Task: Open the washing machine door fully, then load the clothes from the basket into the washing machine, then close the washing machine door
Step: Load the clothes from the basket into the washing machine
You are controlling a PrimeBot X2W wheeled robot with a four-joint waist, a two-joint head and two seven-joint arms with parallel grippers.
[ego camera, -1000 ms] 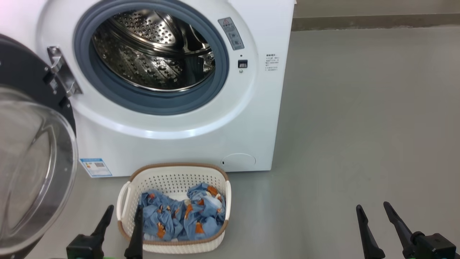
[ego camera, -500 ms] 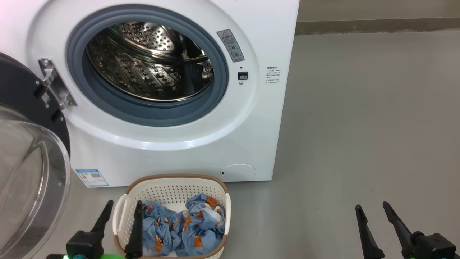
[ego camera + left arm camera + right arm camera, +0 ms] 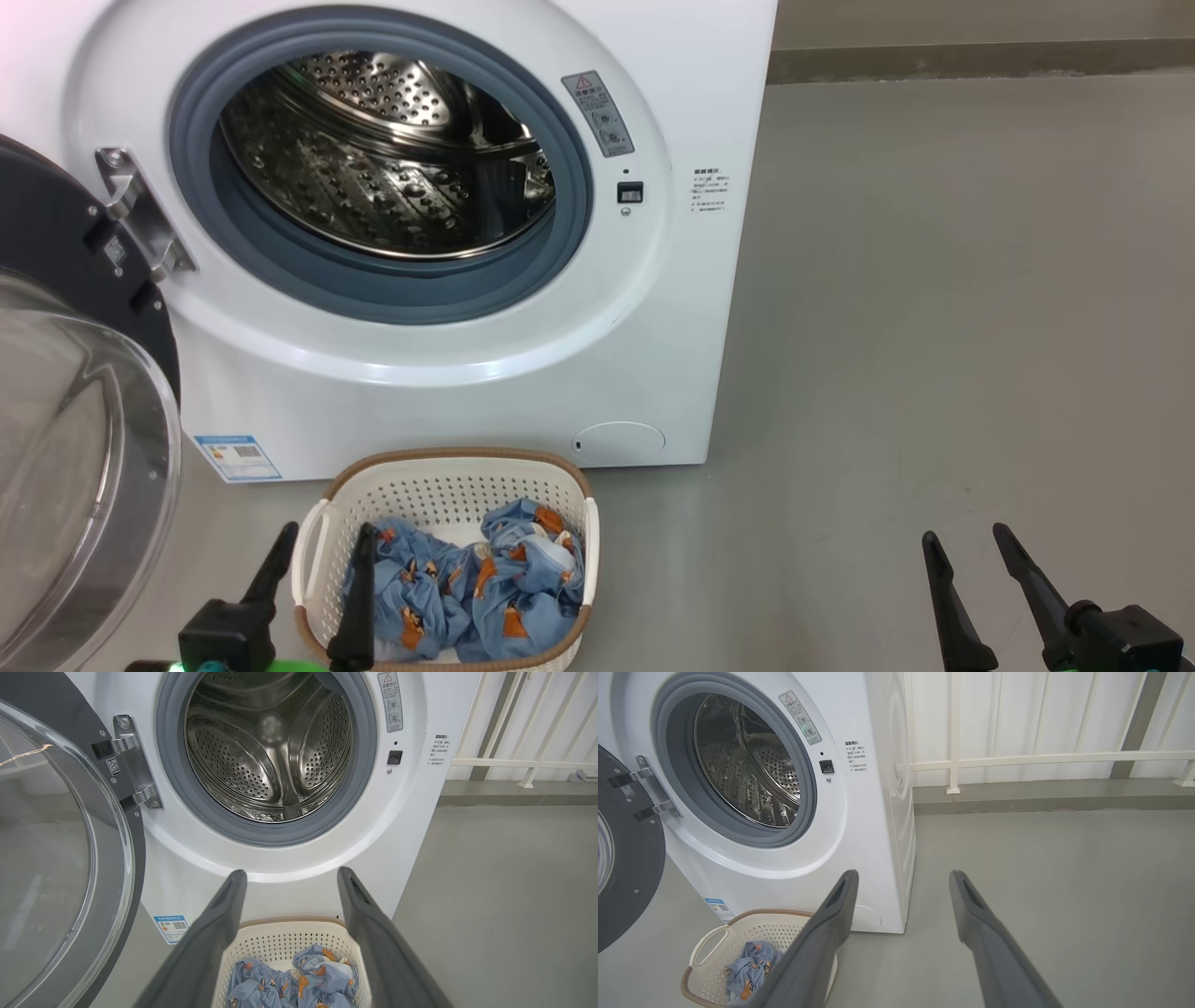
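**Door Swung Wide, Clothes Waiting in the Basket**

The washing machine door is seen swung out at the left edge of the head view, with its glass bowl facing the camera. The first step is therefore judged done. The washing machine fills the upper left of the frame, and its steel drum is exposed and looks empty.

The basket is set on the floor just in front of the machine, at the lower centre-left of the frame. The clothes are bunched inside it, blue cloth with orange figures and a little white showing. None are seen in the drum, so loading is judged to be the step in hand and not yet begun.

The left tool is found at the lower left, over the basket's left side. Its fingers are spread wide and nothing is held between them. Whether a finger touches the basket cannot be told. The right tool is placed at the lower right, well apart from the basket above bare floor. Its fingers are likewise spread and nothing is held.

For the next move, the left tool would have to be lowered into the heap and closed on a good fold of cloth. The bundle would then be lifted clear of the rim and carried up into the drum. Care is called for with loose ends, which could catch on the basket or trail over the grey ring.
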